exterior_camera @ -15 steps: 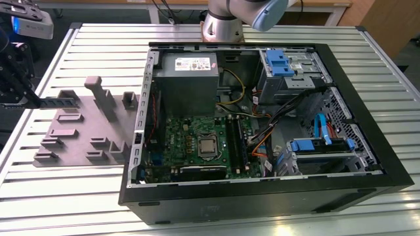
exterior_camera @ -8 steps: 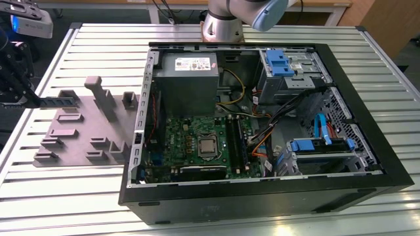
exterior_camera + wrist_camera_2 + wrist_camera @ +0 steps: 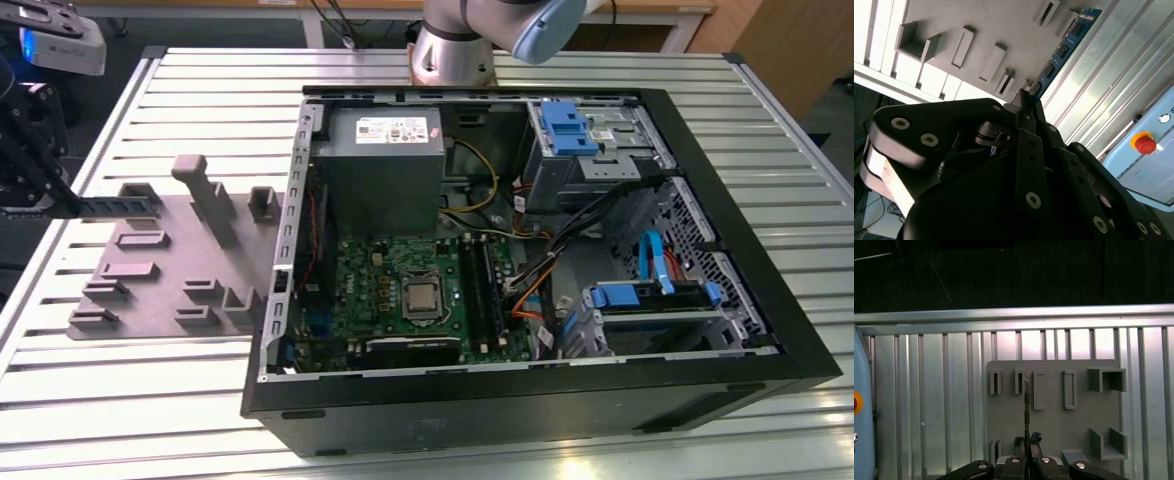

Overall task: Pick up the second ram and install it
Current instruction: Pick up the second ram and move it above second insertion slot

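Your open computer case (image 3: 534, 410) holds the green motherboard (image 3: 387, 270) and a grey power supply (image 3: 380, 160). At the exterior view's left, over the grey slotted fixture (image 3: 160, 270), your gripper (image 3: 1026, 100) is clamped on one end of the second ram (image 3: 1064, 47), well apart from the case.

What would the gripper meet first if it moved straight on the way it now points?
Probably the grey holder plate below the gripper, though the second ram clamped in it would touch first. How far above the plate it hangs is unclear.
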### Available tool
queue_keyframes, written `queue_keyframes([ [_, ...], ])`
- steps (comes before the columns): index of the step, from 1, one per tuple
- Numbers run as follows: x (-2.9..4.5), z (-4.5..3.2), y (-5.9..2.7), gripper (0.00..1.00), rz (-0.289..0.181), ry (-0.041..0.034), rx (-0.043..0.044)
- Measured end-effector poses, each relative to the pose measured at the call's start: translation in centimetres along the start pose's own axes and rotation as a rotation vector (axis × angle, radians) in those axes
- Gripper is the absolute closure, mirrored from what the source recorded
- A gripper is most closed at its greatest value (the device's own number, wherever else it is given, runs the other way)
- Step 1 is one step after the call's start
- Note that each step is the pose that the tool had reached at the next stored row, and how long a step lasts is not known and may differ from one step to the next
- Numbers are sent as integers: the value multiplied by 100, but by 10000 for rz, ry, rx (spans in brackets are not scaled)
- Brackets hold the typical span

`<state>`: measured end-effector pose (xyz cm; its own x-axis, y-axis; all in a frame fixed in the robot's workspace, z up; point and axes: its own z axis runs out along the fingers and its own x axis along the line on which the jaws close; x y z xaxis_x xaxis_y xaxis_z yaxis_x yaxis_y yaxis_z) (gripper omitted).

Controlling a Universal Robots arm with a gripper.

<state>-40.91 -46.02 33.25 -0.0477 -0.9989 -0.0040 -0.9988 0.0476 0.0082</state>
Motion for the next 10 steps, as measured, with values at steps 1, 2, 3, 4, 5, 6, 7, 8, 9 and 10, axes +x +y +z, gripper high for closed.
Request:
queue_keyframes([
  [1, 0, -3, 0, 86, 0, 1, -1],
  [2, 0, -5, 0, 86, 0, 1, -1],
  [3, 0, -7, 0, 86, 0, 1, -1],
  [4, 0, -9, 0, 86, 0, 0, 0],
  [5, 0, -11, 0, 86, 0, 1, -1],
  [6, 0, -13, 0, 86, 0, 1, -1],
  [7, 0, -16, 0, 86, 0, 1, -1],
  [8, 0, -18, 0, 86, 0, 1, -1],
  [9, 0, -21, 0, 86, 0, 1, -2],
  [10, 0, -22, 0, 86, 0, 0, -1],
])
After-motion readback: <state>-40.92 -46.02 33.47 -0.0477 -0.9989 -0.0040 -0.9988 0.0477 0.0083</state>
